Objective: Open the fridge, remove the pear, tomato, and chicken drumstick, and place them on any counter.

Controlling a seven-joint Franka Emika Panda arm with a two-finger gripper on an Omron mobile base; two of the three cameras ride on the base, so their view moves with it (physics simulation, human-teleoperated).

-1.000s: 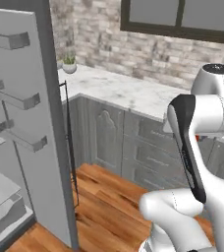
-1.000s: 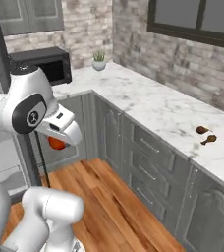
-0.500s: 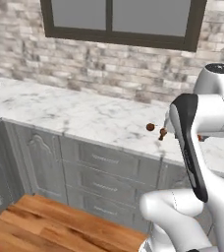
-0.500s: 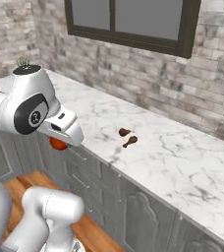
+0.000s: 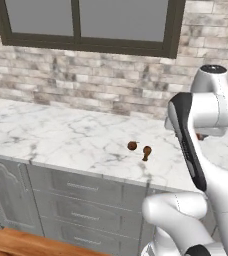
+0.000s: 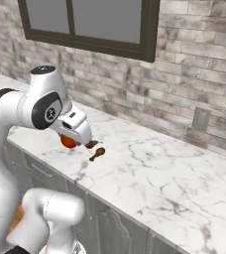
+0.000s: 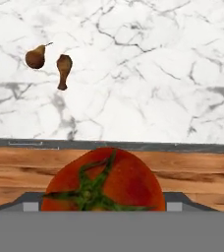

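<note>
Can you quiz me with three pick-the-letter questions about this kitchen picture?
1. Where is the pear?
A. on the floor
B. on the counter, beside the drumstick
C. in a drawer

2. What colour is the tomato?
A. red
B. yellow
C. purple

3. What is the gripper doing?
A. hanging with nothing in it
B. pushing a drawer shut
C. holding the tomato between its jaws

Answers:
1. B, since the hand view shows the pear lying on the marble top, close to the drumstick but apart from it.
2. A, since it is glossy red with a green stem star.
3. C, since the tomato sits right at the hand, above the wood floor and cabinet front, just short of the counter edge.
</note>
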